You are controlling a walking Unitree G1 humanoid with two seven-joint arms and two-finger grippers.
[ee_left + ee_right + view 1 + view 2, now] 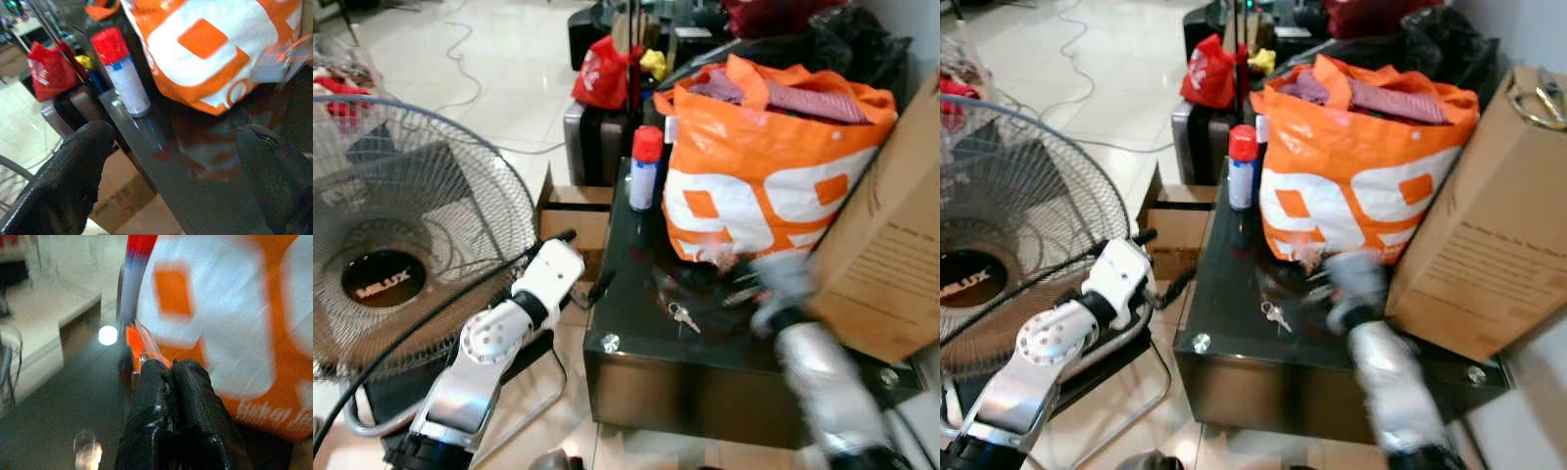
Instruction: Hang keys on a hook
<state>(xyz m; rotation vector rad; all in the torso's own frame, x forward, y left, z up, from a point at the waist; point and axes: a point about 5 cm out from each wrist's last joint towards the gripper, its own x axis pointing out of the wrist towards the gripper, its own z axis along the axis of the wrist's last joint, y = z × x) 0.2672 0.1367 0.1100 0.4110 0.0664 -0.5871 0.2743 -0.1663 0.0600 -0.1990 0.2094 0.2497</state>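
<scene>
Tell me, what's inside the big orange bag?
Bunched-up cloth, pinkish and striped, pokes out the top of the orange bag. Anything deeper inside is hidden by the bag's sides.

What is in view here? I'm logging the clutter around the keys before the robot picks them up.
keys: one small bunch, silver, lying on the dark table near its front edge
table: one, glossy black, low, in front of the robot
spray can: one, white with red cap, upright on the table's far left part
bag: one, orange and white, stuffed with cloth, on the table
cardboard box: one, brown, leaning at the table's right
fan: one, grey wire cage, standing left of the table
red bag: one, on a suitcase behind
left gripper: fingers open, at the table's left edge
right gripper: fingers shut, over the table by the bag
</scene>
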